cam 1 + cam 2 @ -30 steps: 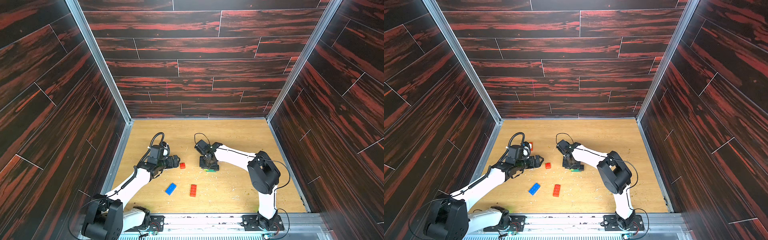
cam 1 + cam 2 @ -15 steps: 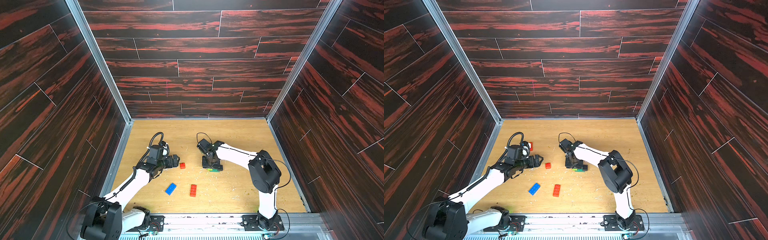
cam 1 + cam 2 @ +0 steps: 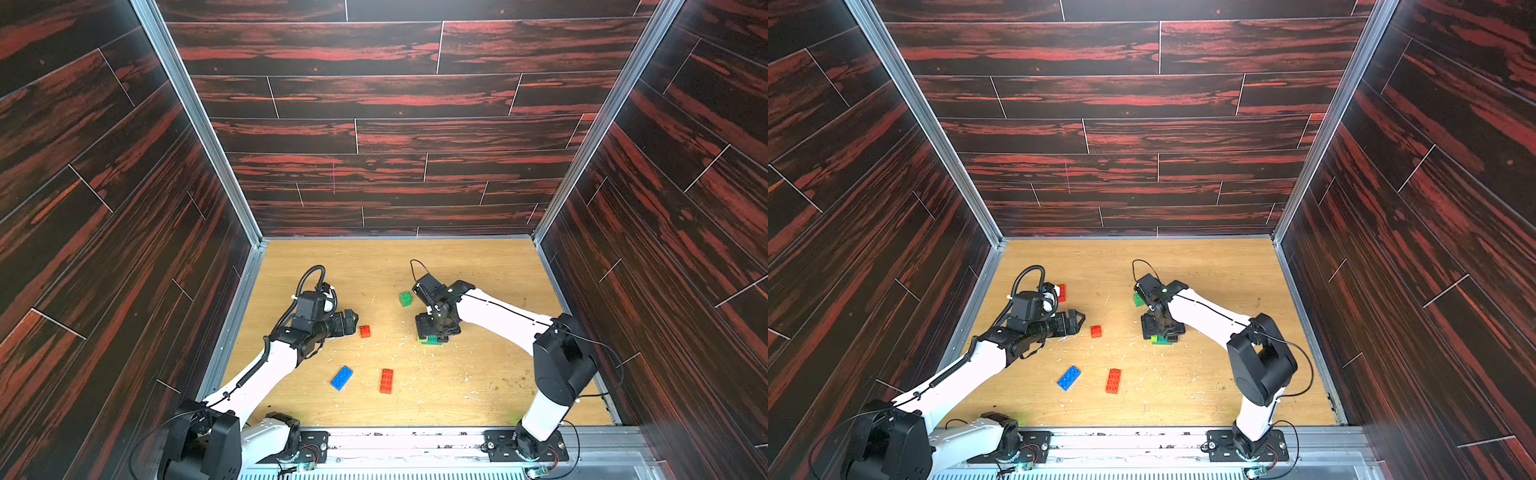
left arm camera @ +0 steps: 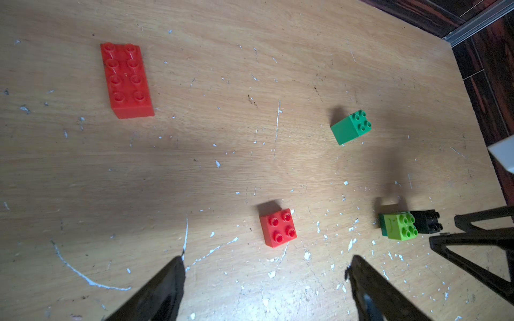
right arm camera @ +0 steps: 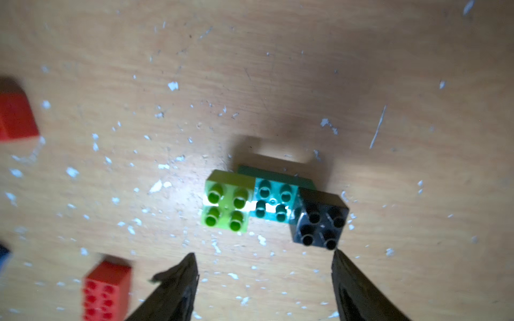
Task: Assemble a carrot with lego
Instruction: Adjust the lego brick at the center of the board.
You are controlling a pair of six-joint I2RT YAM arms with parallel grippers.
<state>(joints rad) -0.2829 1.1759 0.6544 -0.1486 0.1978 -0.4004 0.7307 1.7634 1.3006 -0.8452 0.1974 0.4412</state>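
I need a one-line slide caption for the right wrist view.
Open right claw over a teal bar carrying a lime brick and a black brick.

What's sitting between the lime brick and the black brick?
Only bare studs of the teal bar under the lime brick and black brick, in the right wrist view.

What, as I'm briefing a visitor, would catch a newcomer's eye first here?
Under the open right gripper sits a teal bar with a lime brick and a black brick on its ends. A blue brick and a long red brick lie near the front; a small red brick lies before the open left gripper.
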